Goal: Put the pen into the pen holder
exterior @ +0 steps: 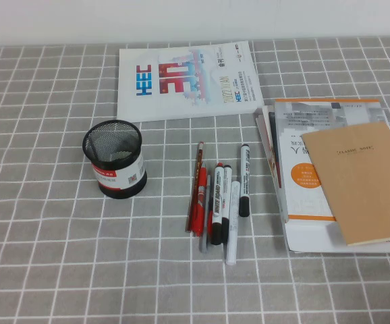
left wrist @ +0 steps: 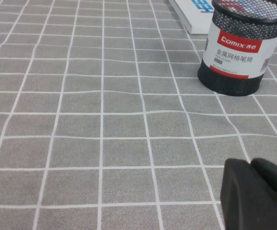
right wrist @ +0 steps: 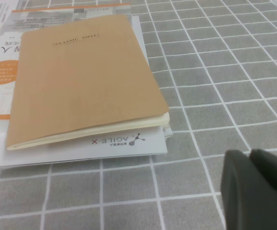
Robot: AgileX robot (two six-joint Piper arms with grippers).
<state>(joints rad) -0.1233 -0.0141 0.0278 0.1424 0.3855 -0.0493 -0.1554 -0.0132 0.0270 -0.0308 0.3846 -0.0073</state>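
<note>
Table [exterior: 40, 223] covered in a grey cloth with a white grid.

Left hand [left wrist: 258, 194]: only a dark, blurred bulk at the edge of the left wrist view, over bare cloth on the near left part of the table; its fingers are together. It touches nothing visible.

Pen holder [exterior: 114, 158]: round black wire-mesh cup, upright, left of centre, red-and-white label band around its lower half. Nothing seen standing in it. Well apart from the left hand.

White booklet [exterior: 185, 79] with coloured print lies flat on the far side, behind the holder and the pens.

Cluster of writing tools near centre, lying flat, roughly parallel, long axes running near to far. From left: a thin pencil [exterior: 199, 156], a red pen [exterior: 198, 202] beside it, then a thicker black-and-white marker [exterior: 219, 206] with a black tip, then an all-white marker [exterior: 233, 226].

The pen [exterior: 244, 179]: slim white barrel, small black print, black cap and tail. It lies on the cloth at the right edge of the cluster, just beside the white marker, well apart from the holder.

Stack of papers [exterior: 296, 162] on the right, with a tan notebook [exterior: 364, 181] on top.

Right hand [right wrist: 258, 191]: dark bulk by the near right corner of the stack, fingers pressed together, gripping nothing.
</note>
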